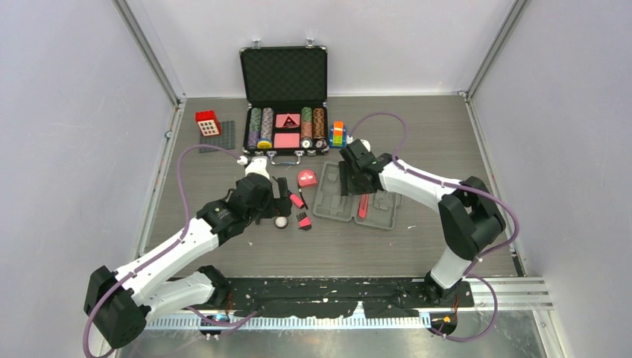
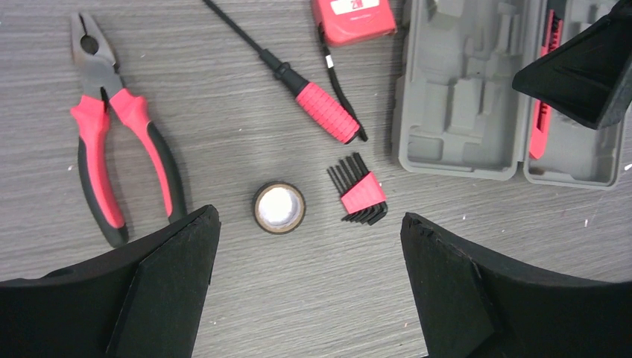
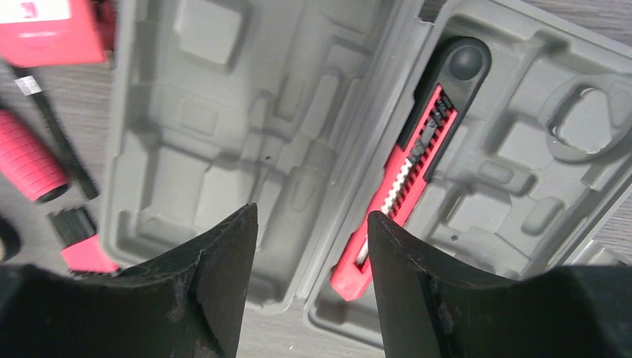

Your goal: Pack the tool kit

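Knife lies along case hinge, black end far; left end effector and right end effector spread.

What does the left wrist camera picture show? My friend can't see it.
The open left gripper hangs over a grey table, above a roll of black tape and a red hex key set. Red-and-black pliers lie left, a red-handled screwdriver and red tape measure farther up, and the open grey tool case, holding a utility knife, at right.

knife in case, pliers left of screwdriver
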You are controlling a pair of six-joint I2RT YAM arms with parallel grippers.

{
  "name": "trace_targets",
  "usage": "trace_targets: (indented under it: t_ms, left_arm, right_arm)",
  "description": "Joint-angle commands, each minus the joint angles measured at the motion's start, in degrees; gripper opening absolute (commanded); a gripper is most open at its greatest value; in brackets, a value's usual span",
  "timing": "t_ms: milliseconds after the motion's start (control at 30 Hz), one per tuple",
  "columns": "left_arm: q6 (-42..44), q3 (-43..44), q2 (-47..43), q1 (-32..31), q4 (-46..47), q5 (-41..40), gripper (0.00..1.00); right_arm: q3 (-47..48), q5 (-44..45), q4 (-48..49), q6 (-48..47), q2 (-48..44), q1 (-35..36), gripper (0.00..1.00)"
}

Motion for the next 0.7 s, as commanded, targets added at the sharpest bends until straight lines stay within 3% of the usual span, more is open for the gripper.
trace_targets:
  t_ms: [0, 667]
  left_arm:
    - [-2.23, -1.41, -2.61, 0.56, -0.83, -1.87, 0.92]
    - [-2.07, -2.19, -3.14, 0.66, -0.8, -1.57, 0.92]
  right_arm:
    - [2.28, 6.76, 0.19, 2.96, 2.4, 0.08, 0.62]
    - [-3.26, 0.27, 0.53, 1.8, 9.79, 0.04, 0.61]
